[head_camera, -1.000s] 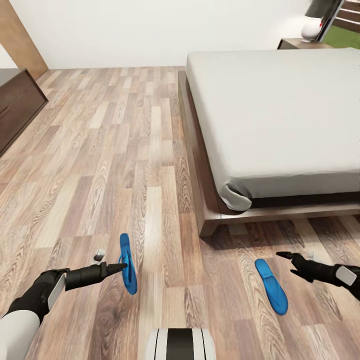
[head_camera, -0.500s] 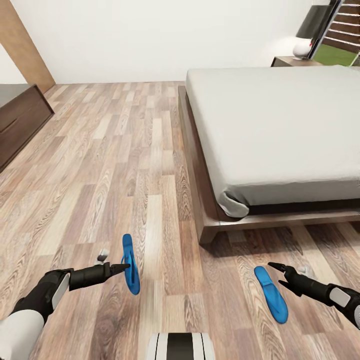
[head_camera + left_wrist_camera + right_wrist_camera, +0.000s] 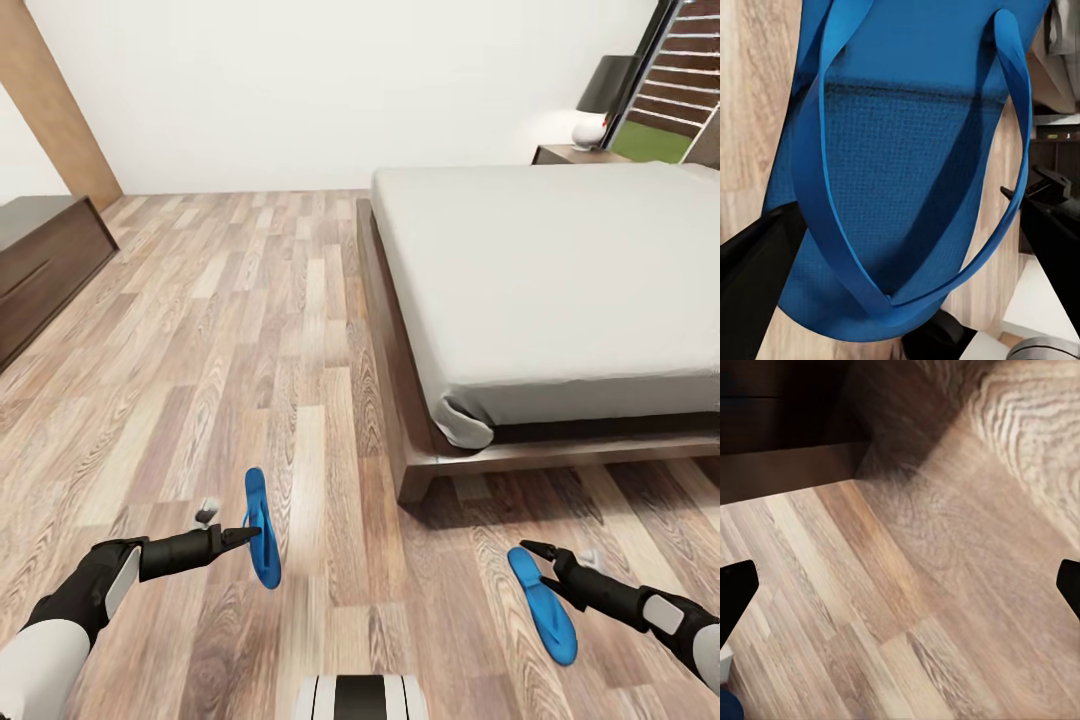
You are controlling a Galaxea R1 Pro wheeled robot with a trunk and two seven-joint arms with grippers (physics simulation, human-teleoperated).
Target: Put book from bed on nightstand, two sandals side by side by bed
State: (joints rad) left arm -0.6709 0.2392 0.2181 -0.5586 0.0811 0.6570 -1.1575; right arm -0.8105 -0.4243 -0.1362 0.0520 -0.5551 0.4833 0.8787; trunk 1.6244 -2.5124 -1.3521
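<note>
Left gripper (image 3: 243, 537) seems to pinch the left sandal (image 3: 261, 528); right gripper (image 3: 537, 556), open, should straddle the right sandal (image 3: 543, 604) squarely before closing.

Open floor (image 3: 230, 330) left of bed (image 3: 560, 280)

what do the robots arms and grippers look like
Both arms are matte black toward the wrist, each with a light grey panel on the wrist and a white rounded forearm shell. The left gripper and right gripper are black with slim, pointed, tapering fingers. No cables or markings visible.
</note>
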